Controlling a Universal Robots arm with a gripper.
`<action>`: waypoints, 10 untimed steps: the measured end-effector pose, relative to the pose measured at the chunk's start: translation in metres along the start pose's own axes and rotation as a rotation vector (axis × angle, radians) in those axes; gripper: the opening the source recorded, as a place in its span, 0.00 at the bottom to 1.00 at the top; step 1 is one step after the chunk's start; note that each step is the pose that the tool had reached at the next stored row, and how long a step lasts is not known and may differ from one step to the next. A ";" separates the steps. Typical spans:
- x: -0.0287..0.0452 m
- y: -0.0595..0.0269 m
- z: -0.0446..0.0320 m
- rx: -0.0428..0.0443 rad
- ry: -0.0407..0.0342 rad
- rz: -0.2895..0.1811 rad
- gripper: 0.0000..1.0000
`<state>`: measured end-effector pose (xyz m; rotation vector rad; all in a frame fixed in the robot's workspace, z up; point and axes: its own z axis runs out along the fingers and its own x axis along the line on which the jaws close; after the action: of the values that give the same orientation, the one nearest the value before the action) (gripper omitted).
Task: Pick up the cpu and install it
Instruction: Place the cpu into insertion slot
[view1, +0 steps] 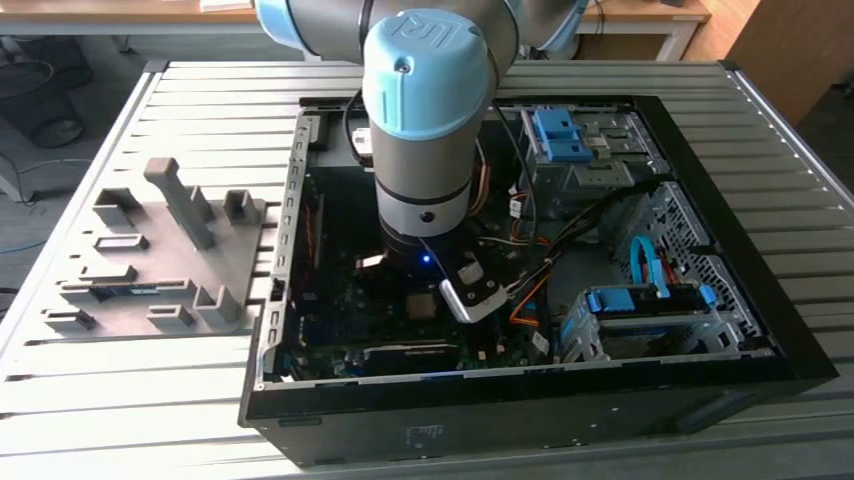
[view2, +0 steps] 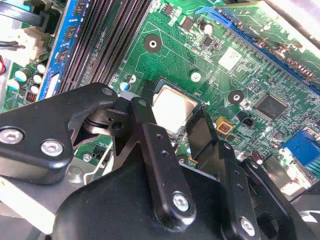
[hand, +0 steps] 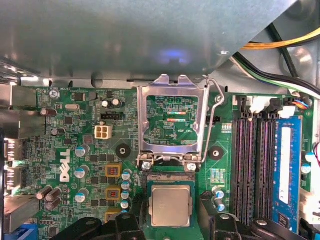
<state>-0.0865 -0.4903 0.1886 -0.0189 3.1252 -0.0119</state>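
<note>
I see the gripper (view2: 172, 116) low inside the case (view1: 534, 425) on the bench (view1: 200, 100). In the second wrist view the cpu (view2: 173, 106) lies flat in its socket between the black fingers (view2: 202, 132), which are spread open on either side and grip nothing. The first wrist view adds the open latch frame (hand: 142, 125) just beside the cpu (hand: 171, 204), and the memory slots (hand: 250, 160). In the exterior view the arm (view1: 424, 130) covers much of the board.

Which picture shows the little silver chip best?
The first wrist view: the chip faces the camera, with its whole square top visible. The second wrist view shows it slanted and partly covered; the exterior view shows just a tiny square.
</note>
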 end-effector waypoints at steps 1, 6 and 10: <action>0.0000 0.0000 0.0001 0.0000 0.0000 0.000 0.54; 0.0011 0.0002 0.0003 -0.0002 -0.0002 0.000 0.54; 0.0027 0.0009 0.0005 -0.0006 -0.0003 0.000 0.54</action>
<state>-0.0891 -0.4894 0.1881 -0.0188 3.1250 -0.0110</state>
